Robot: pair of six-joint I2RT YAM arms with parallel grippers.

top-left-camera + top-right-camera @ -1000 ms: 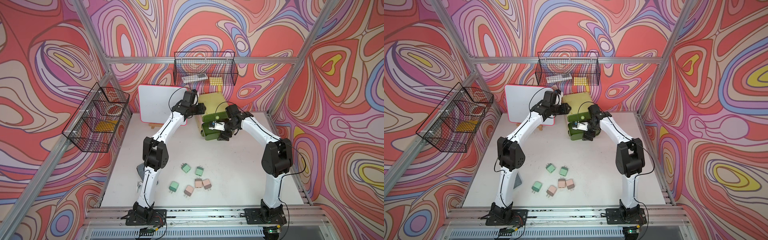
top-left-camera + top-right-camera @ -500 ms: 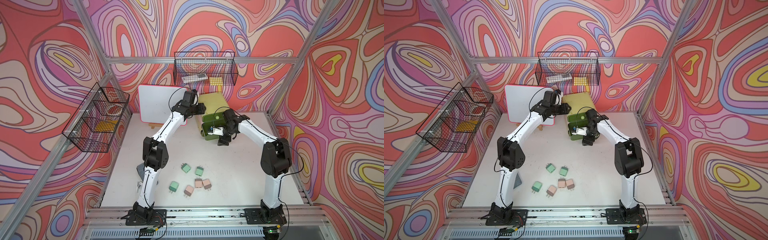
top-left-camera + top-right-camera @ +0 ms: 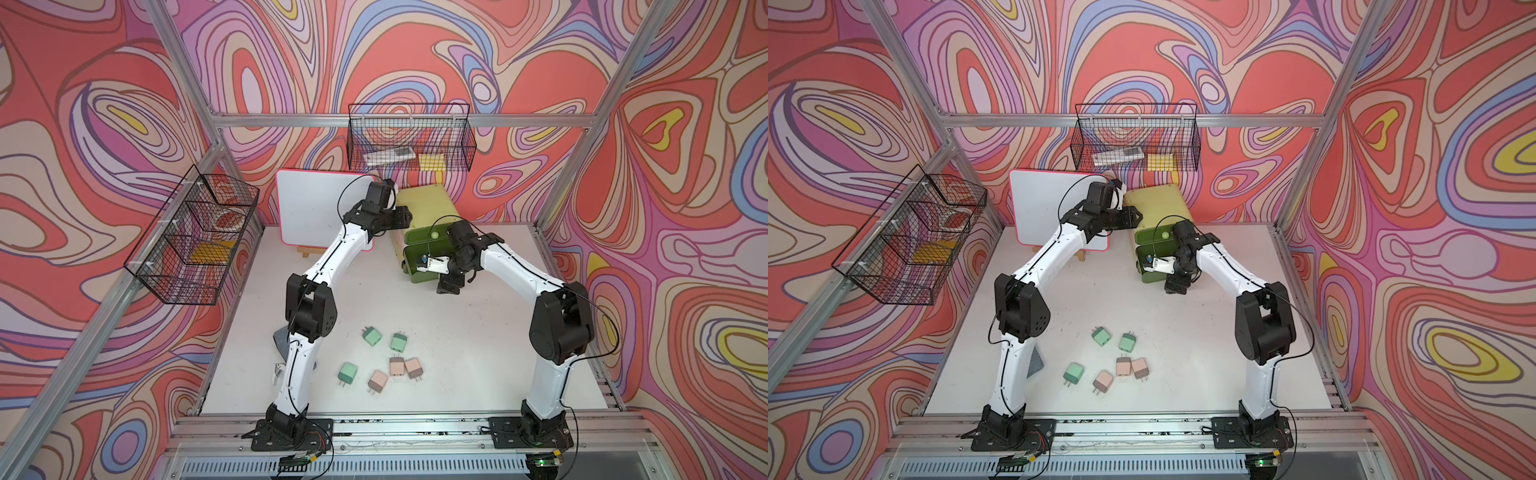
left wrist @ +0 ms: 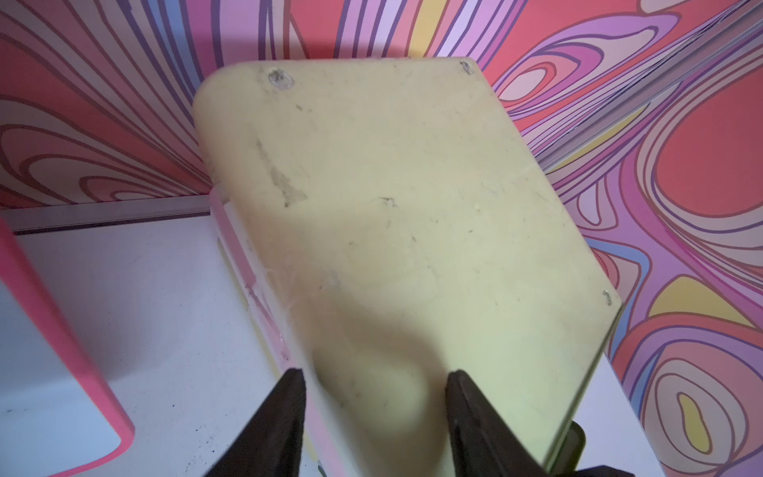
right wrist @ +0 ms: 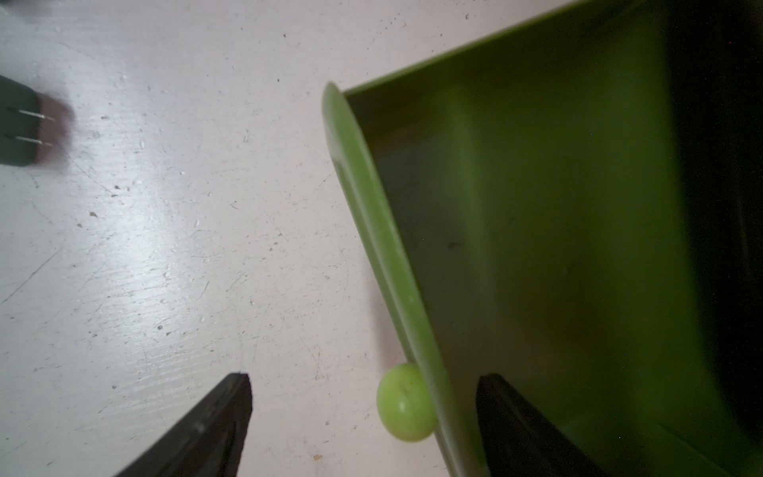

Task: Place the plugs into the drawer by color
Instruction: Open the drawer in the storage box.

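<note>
The drawer [image 3: 428, 203], a pale yellow-green chest, stands at the back. Its olive drawers [image 3: 415, 253] are pulled out toward the front. My left gripper [image 3: 405, 216] sits on the chest's near top corner. In the left wrist view its jaws [image 4: 375, 396] flank that corner of the chest top [image 4: 392, 206]. My right gripper [image 3: 446, 286] hangs open at the lowest drawer's front. One finger is over the table and the other inside the drawer, with the ball knob [image 5: 406, 402] between them. Three mint plugs [image 3: 371, 336] and three pink plugs [image 3: 396, 366] lie near the table's front.
A pink-rimmed whiteboard [image 3: 311, 212] leans left of the chest. Black wire baskets hang on the back wall [image 3: 409, 143] and the left wall [image 3: 195, 241]. A grey object [image 3: 280, 338] lies by the left arm's base link.
My right gripper has slid slightly forward and down at the lowest drawer's front. The left arm and the plugs have not moved.
</note>
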